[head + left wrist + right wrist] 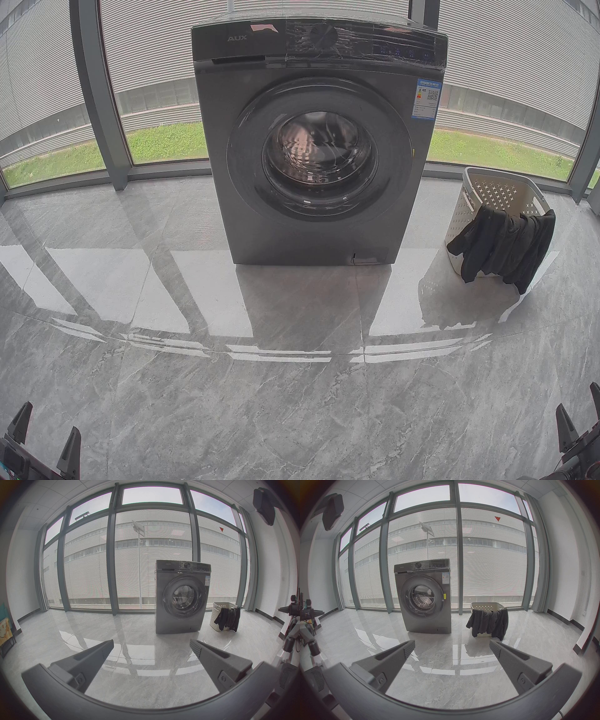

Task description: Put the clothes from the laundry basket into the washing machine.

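A grey front-loading washing machine (319,144) stands on the floor ahead, its round door (320,156) shut. To its right sits a white perforated laundry basket (500,190) with dark clothes (505,245) draped over its near rim. The machine (182,596) and basket (222,608) also show far off in the left wrist view, and the machine (423,596), basket (487,606) and clothes (489,622) in the right wrist view. My left gripper (45,434) is low at the near left, open and empty. My right gripper (580,412) is low at the near right, open and empty.
Glossy grey tiled floor (281,387) stretches wide between me and the machine. Tall windows with dark frames (100,94) run behind the machine. A wall with a dark skirting (565,617) lies to the right of the basket.
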Controlling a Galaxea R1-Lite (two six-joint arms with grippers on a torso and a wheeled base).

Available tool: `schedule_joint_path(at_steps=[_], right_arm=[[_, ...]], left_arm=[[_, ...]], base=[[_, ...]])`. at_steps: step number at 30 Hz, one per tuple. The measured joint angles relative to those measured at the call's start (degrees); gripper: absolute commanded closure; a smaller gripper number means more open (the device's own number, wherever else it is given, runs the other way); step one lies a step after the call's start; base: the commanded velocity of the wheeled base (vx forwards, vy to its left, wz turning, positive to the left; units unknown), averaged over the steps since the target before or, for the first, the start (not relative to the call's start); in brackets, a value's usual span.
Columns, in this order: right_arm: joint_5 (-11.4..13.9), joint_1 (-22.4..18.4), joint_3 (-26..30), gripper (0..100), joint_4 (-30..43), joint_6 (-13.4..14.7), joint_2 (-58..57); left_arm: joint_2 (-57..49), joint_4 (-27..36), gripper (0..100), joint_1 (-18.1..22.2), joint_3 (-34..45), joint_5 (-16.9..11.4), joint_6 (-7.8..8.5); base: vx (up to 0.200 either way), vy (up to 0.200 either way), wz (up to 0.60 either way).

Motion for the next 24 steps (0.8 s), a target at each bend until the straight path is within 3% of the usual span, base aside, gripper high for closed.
schedule_joint_path(at_steps=[13,24], right_arm=[[0.2,0.0,0.0,0,0.0,-0.4,0.0],[0.2,0.0,0.0,0,0.0,-0.4,0.0]], left_arm=[[0.0,0.0,0,0.0,0.0,0.0,-0.13],[0.0,0.0,0,-0.1,0.0,0.0,-0.26]], base=[[0.0,0.0,0.0],[0.2,0.0,0.0]])
